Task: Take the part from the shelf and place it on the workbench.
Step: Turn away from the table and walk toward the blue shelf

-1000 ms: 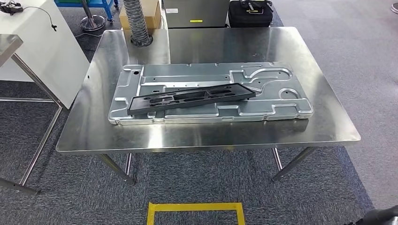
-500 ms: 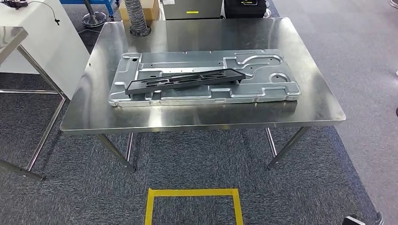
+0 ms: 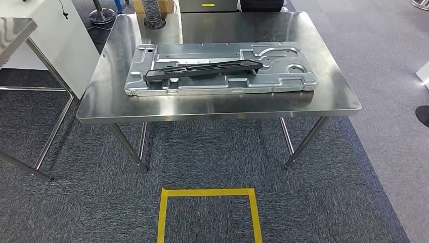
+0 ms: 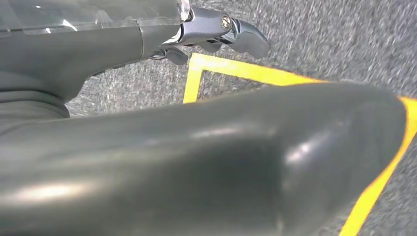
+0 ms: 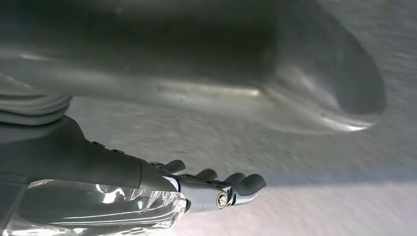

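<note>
Black part point(image 3: 202, 70) lies flat on the silver stamped panel point(image 3: 283, 83), which sits mid-worktop on the steel workbench point(image 3: 217, 107). The part covers the panel's left and middle stretch. Its long axis runs along the workbench's length, nearly parallel to the near edge. It's slightly skewed: the left end sits closer to the near edge, and the right end angles toward the far edge.

By the look of it, placement is done. The part rests on the bench and nothing touches it.

Your hands are both down at your sides, well apart from the part, with the workbench ahead of you. Left hand point(image 4: 216, 32) hangs over the carpet by the yellow tape square point(image 4: 246, 73). Its fingers are loose and it holds nothing. Right hand point(image 5: 216, 189) hangs over grey floor. Its fingers are spread and lightly curled, and it is also empty.

If you need to regrasp, the part's centre lies a bit toward the bench's left edge. That makes the left arm marginally nearer, but either arm needs a step forward first.

Versus half a second ago:
- The whole frame has shifted. The bench sits higher and smaller, more carpet shows in front, and the tape square point(image 3: 208, 192) shows more fully.
- That's the camera moving back, not the things moving.
- The part and panel hold the same relation to each other and to the worktop edges.
</note>
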Controlling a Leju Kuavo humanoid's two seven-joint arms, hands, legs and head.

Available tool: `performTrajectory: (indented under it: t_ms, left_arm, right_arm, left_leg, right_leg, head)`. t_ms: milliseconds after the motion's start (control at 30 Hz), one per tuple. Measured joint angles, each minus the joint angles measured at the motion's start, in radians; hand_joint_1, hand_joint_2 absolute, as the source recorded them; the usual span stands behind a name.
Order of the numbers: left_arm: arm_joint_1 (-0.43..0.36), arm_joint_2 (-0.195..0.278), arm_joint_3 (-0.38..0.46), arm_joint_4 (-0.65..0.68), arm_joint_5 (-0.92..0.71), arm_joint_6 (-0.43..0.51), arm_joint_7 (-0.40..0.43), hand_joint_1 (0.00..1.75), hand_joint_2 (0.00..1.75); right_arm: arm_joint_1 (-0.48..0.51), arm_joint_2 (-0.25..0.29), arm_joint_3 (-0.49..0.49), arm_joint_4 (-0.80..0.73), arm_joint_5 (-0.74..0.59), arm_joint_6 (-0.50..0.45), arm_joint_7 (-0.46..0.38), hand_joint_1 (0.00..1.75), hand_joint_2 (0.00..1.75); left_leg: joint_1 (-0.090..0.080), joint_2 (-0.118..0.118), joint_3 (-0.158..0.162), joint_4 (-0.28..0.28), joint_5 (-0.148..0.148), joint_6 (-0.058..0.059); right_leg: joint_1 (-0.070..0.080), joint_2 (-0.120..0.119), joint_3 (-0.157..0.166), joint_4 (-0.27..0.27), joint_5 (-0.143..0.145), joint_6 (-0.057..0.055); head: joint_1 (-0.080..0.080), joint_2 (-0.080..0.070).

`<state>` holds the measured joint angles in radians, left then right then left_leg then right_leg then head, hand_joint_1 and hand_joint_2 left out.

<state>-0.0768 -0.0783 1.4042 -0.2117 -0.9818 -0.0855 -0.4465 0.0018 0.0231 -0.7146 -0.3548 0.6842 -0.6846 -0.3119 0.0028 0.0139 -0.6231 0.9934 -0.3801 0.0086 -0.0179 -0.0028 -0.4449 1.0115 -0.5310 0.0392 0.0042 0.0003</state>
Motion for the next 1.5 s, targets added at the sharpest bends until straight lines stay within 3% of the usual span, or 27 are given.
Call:
performTrajectory:
  t_ms: [67, 133, 200, 267, 300, 333, 400, 433, 500, 567, 633, 667, 767, 800, 833, 867, 933, 1000, 1033, 1067, 1133, 1200, 1267, 1333, 1400, 1467, 1500]
  left_arm:
    - [-0.001, 0.0, -0.004, 0.0, -0.005, -0.003, -0.001, 0.0, 0.0]
    - [0.001, 0.0, -0.007, 0.0, -0.011, -0.004, -0.001, 0.0, 0.0]
    - [0.004, 0.0, -0.008, 0.0, -0.015, -0.004, 0.001, 0.0, 0.0]
    - [0.004, 0.0, -0.01, 0.0, -0.02, -0.004, 0.003, 0.0, 0.0]
    - [0.003, -0.001, -0.011, 0.0, -0.023, -0.004, 0.004, 0.0, 0.0]
    - [0.002, -0.001, -0.013, 0.0, -0.025, -0.004, 0.004, 0.0, 0.0]
    - [0.001, 0.0, -0.016, 0.0, -0.027, -0.004, 0.005, 0.0, 0.0]
    - [0.0, 0.0, -0.017, 0.0, -0.027, -0.004, 0.005, 0.0, 0.0]
    - [-0.005, 0.001, -0.021, 0.0, -0.027, -0.004, 0.005, 0.0, 0.0]
    - [-0.009, 0.002, -0.024, 0.0, -0.028, -0.004, 0.005, 0.0, 0.0]
    - [-0.008, 0.001, -0.025, 0.0, -0.028, -0.004, 0.006, 0.0, 0.0]
    - [-0.008, 0.001, -0.026, 0.0, -0.028, -0.004, 0.006, 0.0, 0.0]
    - [-0.007, 0.0, -0.028, 0.0, -0.028, -0.004, 0.006, 0.0, 0.0]
    - [-0.006, 0.0, -0.028, 0.0, -0.027, -0.004, 0.006, 0.0, 0.0]
    - [-0.005, 0.0, -0.028, 0.0, -0.027, -0.004, 0.006, 0.0, 0.0]
    - [-0.005, 0.0, -0.028, 0.0, -0.027, -0.004, 0.006, 0.0, 0.0]
    - [-0.006, 0.0, -0.029, 0.0, -0.027, -0.004, 0.006, 0.0, 0.0]
    - [-0.006, 0.0, -0.03, 0.0, -0.027, -0.004, 0.006, 0.0, 0.0]
    - [-0.007, 0.0, -0.03, 0.0, -0.027, -0.004, 0.006, 0.0, 0.0]
    - [-0.007, 0.0, -0.031, 0.0, -0.027, -0.004, 0.006, 0.0, 0.0]
    - [-0.006, 0.0, -0.031, 0.0, -0.027, -0.004, 0.006, 0.0, 0.0]
    - [-0.002, 0.0, -0.031, 0.0, -0.027, -0.004, 0.006, 0.0, 0.0]
    - [-0.001, 0.0, -0.031, 0.0, -0.028, -0.004, 0.006, 0.0, 0.0]
    - [0.0, -0.001, -0.031, 0.0, -0.028, -0.004, 0.006, 0.0, 0.0]
    - [-0.001, 0.0, -0.031, 0.0, -0.029, -0.004, 0.006, 0.0, 0.0]
    - [-0.002, 0.001, -0.031, 0.0, -0.029, -0.004, 0.006, 0.0, 0.0]
    - [-0.004, 0.002, -0.031, 0.0, -0.029, -0.004, 0.005, 0.0, 0.0]
  right_arm:
    - [-0.009, -0.003, 0.012, 0.043, 0.036, 0.018, 0.075, 0.0, 0.0]
    - [-0.012, -0.004, 0.024, 0.078, 0.06, 0.048, 0.142, 0.0, 0.0]
    - [-0.014, -0.004, 0.036, 0.1, 0.073, 0.077, 0.18, 0.0, 0.0]
    - [-0.016, -0.002, 0.048, 0.115, 0.082, 0.102, 0.192, 0.0, 0.0]
    - [-0.017, 0.0, 0.054, 0.12, 0.085, 0.111, 0.194, 0.0, 0.0]
    - [-0.018, 0.002, 0.059, 0.124, 0.086, 0.118, 0.193, 0.0, 0.0]
    - [-0.019, 0.006, 0.066, 0.13, 0.089, 0.125, 0.192, 0.0, 0.0]
    - [-0.021, 0.007, 0.068, 0.133, 0.09, 0.127, 0.191, 0.0, 0.0]
    - [-0.023, 0.011, 0.074, 0.135, 0.092, 0.127, 0.191, 0.0, 0.0]
    - [-0.025, 0.012, 0.078, 0.138, 0.093, 0.127, 0.191, 0.0, 0.0]
    - [-0.025, 0.012, 0.081, 0.141, 0.093, 0.127, 0.191, 0.0, 0.0]
    - [-0.025, 0.013, 0.082, 0.142, 0.093, 0.127, 0.191, 0.0, 0.0]
    - [-0.023, 0.014, 0.083, 0.145, 0.094, 0.127, 0.191, 0.0, 0.0]
    - [-0.023, 0.014, 0.083, 0.146, 0.094, 0.127, 0.191, 0.0, 0.0]
    - [-0.023, 0.014, 0.083, 0.146, 0.094, 0.127, 0.191, 0.0, 0.0]
    - [-0.024, 0.014, 0.083, 0.146, 0.094, 0.127, 0.191, 0.0, 0.0]
    - [-0.025, 0.014, 0.083, 0.147, 0.094, 0.127, 0.191, 0.0, 0.0]
    - [-0.029, 0.014, 0.083, 0.147, 0.094, 0.127, 0.191, 0.0, 0.0]
    - [-0.031, 0.014, 0.084, 0.147, 0.094, 0.127, 0.191, 0.0, 0.0]
    - [-0.032, 0.014, 0.084, 0.147, 0.094, 0.127, 0.19, 0.0, 0.0]
    - [-0.032, 0.014, 0.084, 0.147, 0.094, 0.127, 0.19, 0.0, 0.0]
    - [-0.033, 0.014, 0.084, 0.148, 0.094, 0.127, 0.19, 0.0, 0.0]
    - [-0.033, 0.014, 0.084, 0.149, 0.094, 0.127, 0.19, 0.0, 0.0]
    - [-0.032, 0.014, 0.084, 0.149, 0.094, 0.127, 0.19, 0.0, 0.0]
    - [-0.031, 0.014, 0.084, 0.149, 0.094, 0.127, 0.19, 0.0, 0.0]
    - [-0.032, 0.015, 0.085, 0.15, 0.094, 0.127, 0.19, 0.0, 0.0]
    - [-0.032, 0.015, 0.085, 0.15, 0.094, 0.127, 0.19, 0.0, 0.0]
  left_leg:
    - [0.0, 0.002, -0.009, 0.002, 0.019, -0.013]
    - [0.005, 0.001, -0.019, 0.011, 0.01, -0.026]
    - [0.008, -0.003, -0.043, 0.078, -0.077, -0.034]
    - [0.008, -0.004, -0.069, 0.201, -0.182, -0.039]
    - [0.008, -0.004, -0.074, 0.259, -0.204, -0.04]
    - [0.008, -0.005, -0.065, 0.293, -0.199, -0.039]
    - [0.008, -0.005, -0.002, 0.267, -0.142, -0.034]
    - [0.007, -0.005, 0.057, 0.201, -0.127, -0.028]
    - [0.002, -0.006, 0.168, 0.047, -0.148, -0.016]
    - [-0.003, -0.005, 0.209, -0.031, -0.172, -0.002]
    - [-0.001, -0.002, 0.194, -0.039, -0.153, 0.014]
    - [0.0, 0.0, 0.181, -0.042, -0.139, 0.022]
    - [0.0, 0.002, 0.131, -0.043, -0.097, 0.035]
    - [0.0, 0.002, 0.114, -0.04, -0.084, 0.034]
    - [0.0, 0.003, 0.096, -0.036, -0.073, 0.032]
    - [0.0, 0.004, 0.078, -0.03, -0.062, 0.029]
    - [0.002, 0.004, 0.044, -0.015, -0.045, 0.022]
    - [0.001, 0.003, 0.02, 0.002, -0.032, 0.011]
    - [0.0, 0.003, 0.014, 0.008, -0.025, 0.005]
    - [0.0, 0.003, 0.011, 0.01, -0.017, -0.002]
    - [0.003, 0.002, 0.004, 0.01, -0.01, -0.016]
    - [0.007, -0.002, -0.017, 0.053, -0.07, -0.026]
    - [0.008, -0.004, -0.05, 0.172, -0.181, -0.033]
    - [0.009, -0.005, -0.065, 0.29, -0.232, -0.035]
    - [0.008, -0.005, -0.02, 0.29, -0.19, -0.029]
    - [0.005, -0.006, 0.098, 0.153, -0.148, -0.017]
    - [0.002, -0.006, 0.16, 0.067, -0.152, -0.01]
  right_leg:
    - [0.006, 0.0, 0.026, -0.058, -0.019, -0.013]
    - [0.006, -0.004, 0.006, -0.056, -0.001, -0.031]
    - [0.006, -0.009, -0.022, -0.057, 0.025, -0.047]
    - [0.009, -0.01, -0.055, -0.055, 0.052, -0.054]
    - [0.012, -0.01, -0.075, -0.052, 0.065, -0.055]
    - [0.014, -0.01, -0.094, -0.047, 0.077, -0.055]
    - [0.016, -0.01, -0.133, -0.035, 0.098, -0.052]
    - [0.017, -0.01, -0.149, -0.027, 0.107, -0.049]
    - [0.019, -0.01, -0.169, -0.015, 0.123, -0.041]
    - [0.02, -0.011, -0.177, -0.013, 0.142, -0.03]
    - [0.018, -0.01, -0.185, -0.013, 0.149, -0.018]
    - [0.016, -0.007, -0.194, 0.003, 0.124, -0.014]
    - [0.011, 0.0, -0.236, 0.16, -0.029, -0.002]
    - [0.009, 0.0, -0.245, 0.223, -0.058, 0.002]
    - [0.006, 0.0, -0.243, 0.265, -0.062, 0.006]
    - [0.003, 0.0, -0.224, 0.275, -0.043, 0.008]
    - [-0.003, 0.0, -0.133, 0.182, 0.007, 0.011]
    - [-0.004, 0.002, -0.018, 0.025, 0.0, 0.006]
    - [-0.002, 0.002, 0.015, -0.027, -0.014, 0.001]
    - [0.002, 0.003, 0.028, -0.051, -0.023, -0.007]
    - [0.003, 0.0, 0.013, -0.053, -0.009, -0.026]
    - [0.002, -0.006, -0.011, -0.054, 0.015, -0.045]
    - [0.005, -0.008, -0.046, -0.052, 0.042, -0.055]
    - [0.01, -0.008, -0.085, -0.047, 0.068, -0.056]
    - [0.014, -0.008, -0.123, -0.038, 0.089, -0.054]
    - [0.017, -0.007, -0.152, -0.027, 0.107, -0.049]
    - [0.018, -0.007, -0.161, -0.022, 0.115, -0.045]
  head:
    - [0.0, 0.0]
    - [0.0, 0.0]
    - [-0.002, 0.0]
    - [-0.006, 0.0]
    - [-0.007, 0.0]
    - [-0.007, 0.0]
    - [-0.007, 0.0]
    - [-0.007, 0.0]
    - [-0.006, 0.0]
    - [-0.006, 0.0]
    - [-0.007, 0.0]
    - [-0.006, 0.0]
    - [0.001, 0.0]
    - [0.001, 0.0]
    - [0.001, 0.0]
    - [0.001, 0.0]
    - [0.002, 0.0]
    - [0.001, 0.0]
    - [0.001, 0.0]
    - [0.001, 0.0]
    - [0.003, 0.0]
    - [0.0, 0.0]
    - [-0.002, 0.0]
    - [-0.003, 0.0]
    - [-0.003, 0.0]
    - [-0.003, 0.0]
    - [-0.003, 0.0]
